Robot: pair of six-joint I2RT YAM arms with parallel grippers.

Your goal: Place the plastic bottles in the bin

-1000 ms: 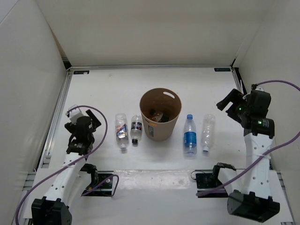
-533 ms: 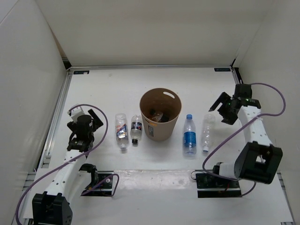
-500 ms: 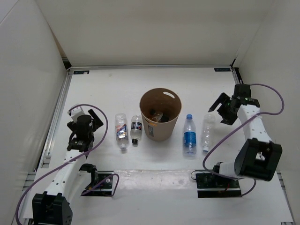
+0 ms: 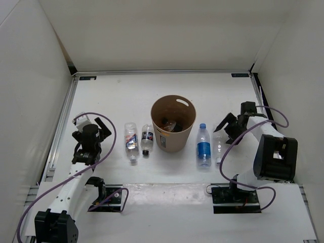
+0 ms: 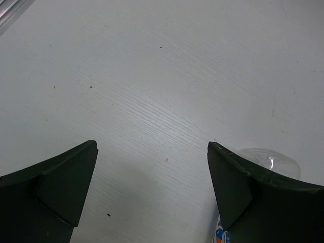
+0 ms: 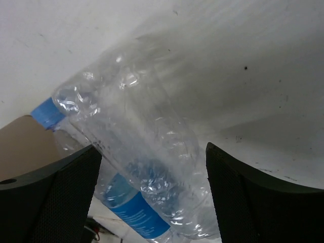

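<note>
The tan bin (image 4: 173, 132) stands mid-table with some items inside. Left of it lie the white-labelled bottle (image 4: 131, 142) and the shorter dark-labelled bottle (image 4: 147, 139). Right of it lie the blue-labelled bottle (image 4: 204, 146) and the unlabelled bottle (image 4: 218, 145). My right gripper (image 4: 221, 129) is open and low over the unlabelled bottle (image 6: 147, 136), which lies between its fingers; the blue-labelled bottle (image 6: 136, 215) shows behind it. My left gripper (image 4: 104, 127) is open and empty, left of the white-labelled bottle, whose base (image 5: 268, 158) shows at the right finger.
White walls close in the table on three sides. A metal rail (image 4: 63, 126) runs along the left edge. Purple cables loop off both arms. The bin's side (image 6: 20, 144) shows at the left of the right wrist view.
My right arm has swung down and left from the right wall, bringing its open gripper over the unlabelled bottle. My left gripper has hardly moved.
</note>
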